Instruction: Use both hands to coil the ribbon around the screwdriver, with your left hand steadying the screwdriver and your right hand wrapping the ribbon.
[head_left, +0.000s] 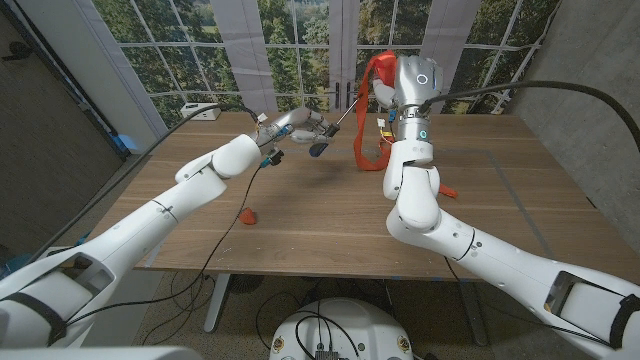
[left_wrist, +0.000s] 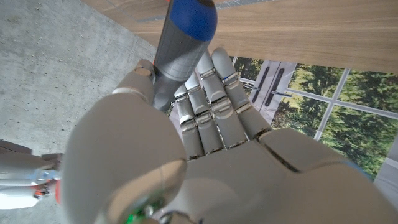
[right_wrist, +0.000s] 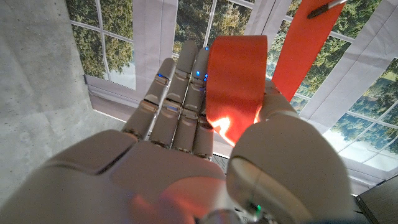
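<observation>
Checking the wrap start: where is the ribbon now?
Head view: the red ribbon hangs from the raised right hand, just right of the screwdriver.

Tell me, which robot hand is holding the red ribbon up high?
The right robot hand: it lifts the red ribbon above the table, while the left robot hand grips the screwdriver.

Blue-and-grey-handled screwdriver (head_left: 322, 133) held tilted above the table, red ribbon (head_left: 372, 110) draped from the raised right hand, hanging down
</observation>
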